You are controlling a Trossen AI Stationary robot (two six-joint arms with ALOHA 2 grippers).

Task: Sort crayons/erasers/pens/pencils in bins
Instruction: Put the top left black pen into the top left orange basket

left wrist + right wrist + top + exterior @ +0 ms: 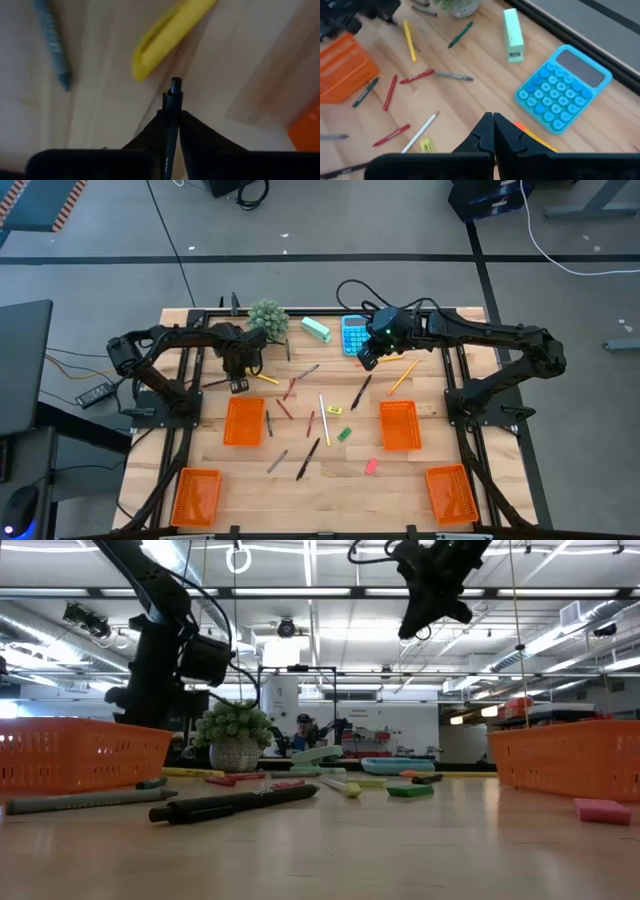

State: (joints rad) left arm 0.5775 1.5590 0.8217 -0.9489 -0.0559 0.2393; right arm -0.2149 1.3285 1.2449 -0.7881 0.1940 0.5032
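— While your left arm folds low over the table's far left, where is its gripper (171,107)?

— Down at the wood, jaws pinched on a black pen (172,122) whose tip pokes out just past the fingertips. A yellow stick (167,35) lies just beyond that tip, a grey pen (52,42) off to one side. You only see this grip from the left wrist; from above, the arm hides it.

— And your right arm?

— Stretched across toward the blue calculator (562,87), raised off the table in the low view. Its gripper (493,131) has jaws closed on nothing. Its wrist view shows an orange pencil (536,139) just beside the fingers, red crayons (390,92) farther out, and one orange bin (342,67) beyond.
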